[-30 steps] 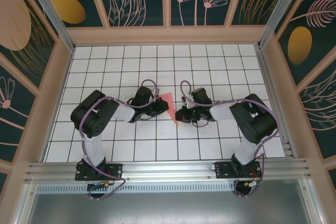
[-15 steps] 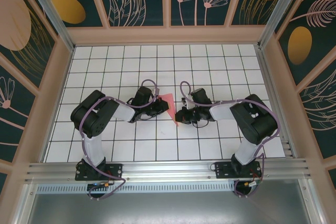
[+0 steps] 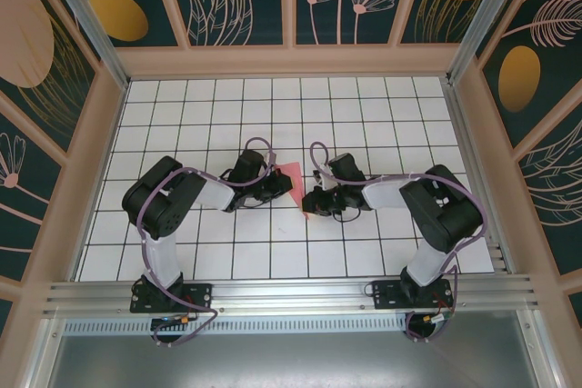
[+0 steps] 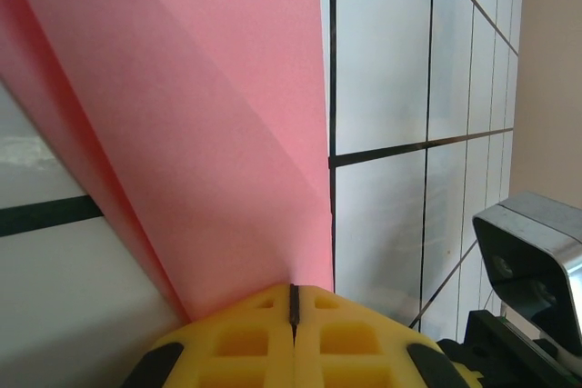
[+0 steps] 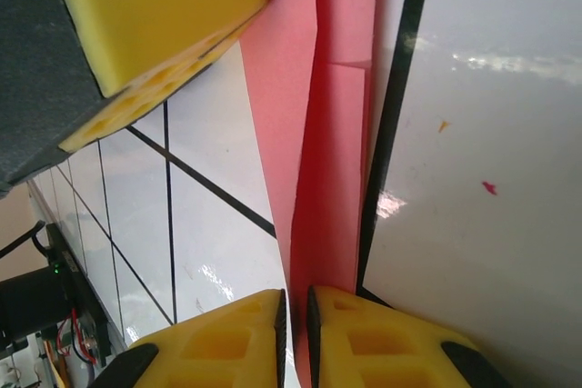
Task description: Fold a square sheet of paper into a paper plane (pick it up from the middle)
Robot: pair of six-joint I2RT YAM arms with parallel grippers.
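Paper (image 4: 209,134) in left pincer (image 4: 293,297) — right pincer (image 5: 296,308) ajar

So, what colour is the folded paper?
The paper is plain pink-red, clearest in the left wrist view.

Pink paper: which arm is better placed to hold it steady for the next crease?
Left, probably. The left gripper is shut on the pink paper, pads pressed together on it. The right gripper has its pads slightly apart around the paper's edge, so its hold looks loose.
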